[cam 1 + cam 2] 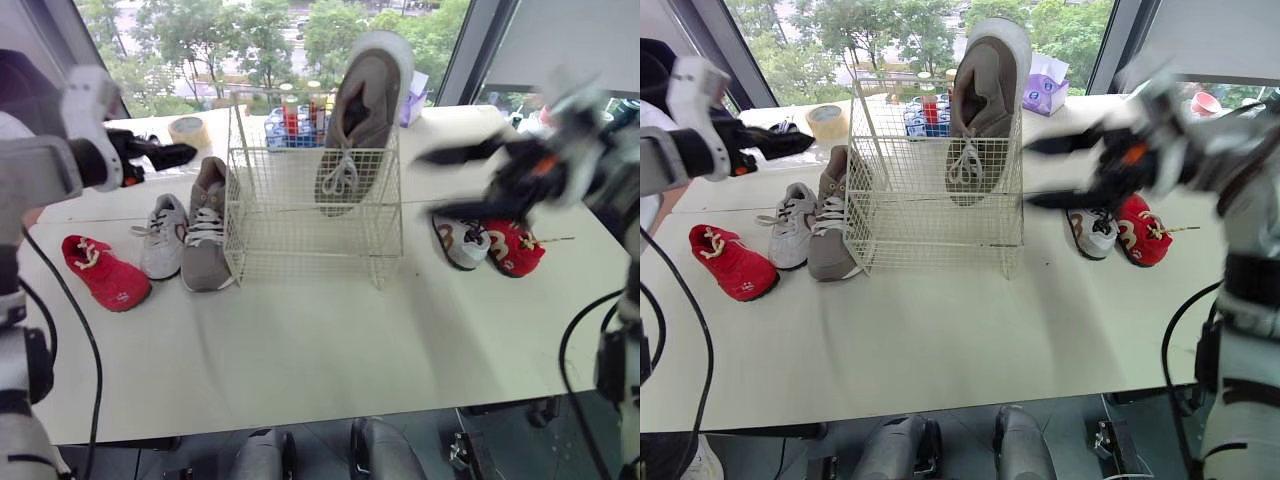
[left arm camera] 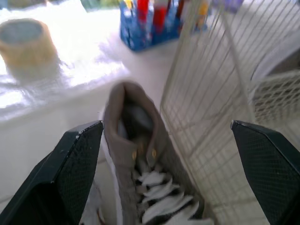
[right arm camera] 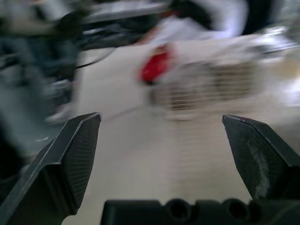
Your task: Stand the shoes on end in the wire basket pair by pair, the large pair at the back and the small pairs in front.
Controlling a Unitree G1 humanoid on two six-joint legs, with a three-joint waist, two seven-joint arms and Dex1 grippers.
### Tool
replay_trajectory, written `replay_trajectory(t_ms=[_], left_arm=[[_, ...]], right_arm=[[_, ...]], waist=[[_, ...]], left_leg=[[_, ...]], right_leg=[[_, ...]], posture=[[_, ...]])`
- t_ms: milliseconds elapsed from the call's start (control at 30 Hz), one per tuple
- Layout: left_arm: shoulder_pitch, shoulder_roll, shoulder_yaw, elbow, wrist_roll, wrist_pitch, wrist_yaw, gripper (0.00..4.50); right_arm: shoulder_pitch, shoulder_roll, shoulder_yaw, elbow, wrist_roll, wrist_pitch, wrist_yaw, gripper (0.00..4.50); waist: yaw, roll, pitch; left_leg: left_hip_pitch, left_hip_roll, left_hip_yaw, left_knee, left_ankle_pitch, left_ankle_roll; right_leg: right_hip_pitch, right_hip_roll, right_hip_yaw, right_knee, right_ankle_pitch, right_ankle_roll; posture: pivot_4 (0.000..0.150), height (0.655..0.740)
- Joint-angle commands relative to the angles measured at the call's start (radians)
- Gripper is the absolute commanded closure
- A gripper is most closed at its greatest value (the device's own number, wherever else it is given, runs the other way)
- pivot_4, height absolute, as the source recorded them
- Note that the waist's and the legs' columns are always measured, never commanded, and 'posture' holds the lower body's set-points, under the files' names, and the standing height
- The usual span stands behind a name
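A white wire basket [image 1: 315, 215] stands mid-table. One large taupe shoe [image 1: 362, 110] stands on end in its back right part. Its mate [image 1: 207, 225] lies flat just left of the basket, beside a small grey-white shoe [image 1: 162, 235] and a small red shoe [image 1: 105, 272]. Right of the basket lie a small white shoe [image 1: 462, 240] and a small red shoe [image 1: 513, 247]. My left gripper [image 1: 175, 152] hangs open above and behind the flat taupe shoe [image 2: 136, 154]. My right gripper [image 1: 430, 185] is open and blurred, in the air between the basket and the right-hand shoes.
A roll of tape [image 1: 188, 130] and a blue crate of bottles [image 1: 292, 125] sit behind the basket. A purple tissue pack [image 1: 1045, 92] lies at the far edge by the window. Bare tabletop [image 1: 320, 350] stretches in front of the basket.
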Motion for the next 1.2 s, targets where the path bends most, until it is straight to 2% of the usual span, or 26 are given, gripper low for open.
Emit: replay_trajectory(t_ms=[33, 167, 300, 533, 633, 767, 833, 900, 1067, 1133, 1200], left_arm=[[-0.124, -0.043, -0.121, 0.229, 0.190, -0.086, -0.135, 0.03], [-0.250, -0.136, -0.201, 0.509, 0.365, -0.215, -0.235, 0.03], [-0.313, -0.227, -0.180, 0.714, 0.468, -0.346, -0.240, 0.03], [-0.303, -0.349, -0.116, 0.882, 0.569, -0.476, -0.177, 0.03], [-0.278, -0.377, -0.075, 0.901, 0.594, -0.519, -0.131, 1.29], [-0.259, -0.394, -0.004, 0.909, 0.596, -0.516, -0.094, 3.20], [-0.260, -0.393, 0.042, 0.906, 0.581, -0.513, -0.074, 3.87], [-0.277, -0.379, 0.107, 0.899, 0.552, -0.516, -0.040, 4.07], [-0.376, -0.293, 0.340, 0.852, 0.432, -0.606, 0.109, 4.07], [-0.412, -0.263, 0.374, 0.787, 0.433, -0.707, 0.149, 4.07], [-0.474, -0.238, 0.420, 0.756, 0.403, -0.679, 0.175, 4.07]], right_arm=[[0.057, -0.008, -0.023, -0.151, 0.050, 0.020, -0.113, 0.00], [0.118, -0.004, -0.016, -0.210, 0.061, 0.034, -0.236, 0.00], [0.161, -0.006, -0.012, -0.241, 0.067, 0.025, -0.316, 0.00], [0.161, 0.019, 0.002, -0.235, 0.074, -0.005, -0.415, 0.00], [0.160, 0.024, 0.010, -0.226, 0.061, -0.021, -0.447, 0.00], [0.153, 0.028, 0.017, -0.196, 0.056, -0.047, -0.476, 0.00], [0.145, 0.036, 0.024, -0.182, 0.058, -0.057, -0.488, 0.00], [0.144, 0.038, 0.023, -0.174, 0.068, -0.061, -0.492, 0.00], [0.120, 0.053, -0.059, -0.152, 0.153, -0.048, -0.519, 0.00], [0.101, 0.067, -0.135, -0.127, 0.239, -0.031, -0.550, 0.00], [0.088, 0.070, -0.199, -0.105, 0.305, -0.025, -0.583, 0.00]], waist=[[0.007, -0.002, 0.000], [0.013, -0.006, -0.001], [0.012, -0.006, -0.001], [0.011, -0.008, 0.000], [0.015, -0.009, 0.000], [0.014, -0.009, -0.001], [0.014, -0.009, -0.001], [0.014, -0.009, -0.001], [0.010, -0.012, 0.001], [0.011, -0.014, 0.002], [0.013, -0.014, 0.002]], left_leg=[[-0.001, 0.000, 0.000, 0.001, 0.000, 0.001], [-0.002, 0.000, 0.000, 0.002, -0.001, 0.002], [-0.003, 0.000, 0.001, 0.002, -0.002, 0.004], [-0.004, 0.001, 0.000, 0.005, -0.007, 0.013], [-0.004, 0.002, -0.002, 0.009, -0.009, 0.015], [-0.004, 0.001, -0.003, 0.014, -0.010, 0.018], [-0.003, 0.001, -0.003, 0.014, -0.010, 0.018], [-0.003, 0.001, -0.003, 0.014, -0.010, 0.018], [-0.004, 0.001, -0.003, 0.014, -0.010, 0.018], [-0.011, 0.002, -0.003, 0.015, -0.010, 0.018], [-0.021, 0.002, -0.003, 0.016, -0.005, 0.009]], right_leg=[[0.000, 0.000, 0.000, 0.000, 0.000, 0.000], [-0.001, 0.000, 0.000, -0.001, 0.000, 0.000], [-0.002, -0.001, 0.000, -0.001, 0.000, 0.000], [-0.003, -0.002, 0.000, -0.001, 0.000, 0.000], [-0.002, -0.003, 0.000, 0.000, 0.000, 0.000], [0.001, -0.005, 0.000, 0.001, 0.000, 0.000], [0.002, -0.005, 0.000, 0.001, 0.000, 0.000], [0.002, -0.005, 0.000, 0.001, 0.000, 0.000], [0.000, -0.005, -0.001, 0.002, 0.000, 0.000], [-0.006, -0.005, -0.001, 0.002, 0.001, 0.000], [-0.015, -0.004, -0.002, 0.004, 0.005, 0.001]], posture=[[0.150, 0.7400], [0.150, 0.7400], [0.150, 0.7400], [0.150, 0.7400], [0.150, 0.7400], [0.150, 0.7400], [0.150, 0.7400], [0.150, 0.7400], [0.150, 0.7400], [0.150, 0.7400], [0.150, 0.7400]])
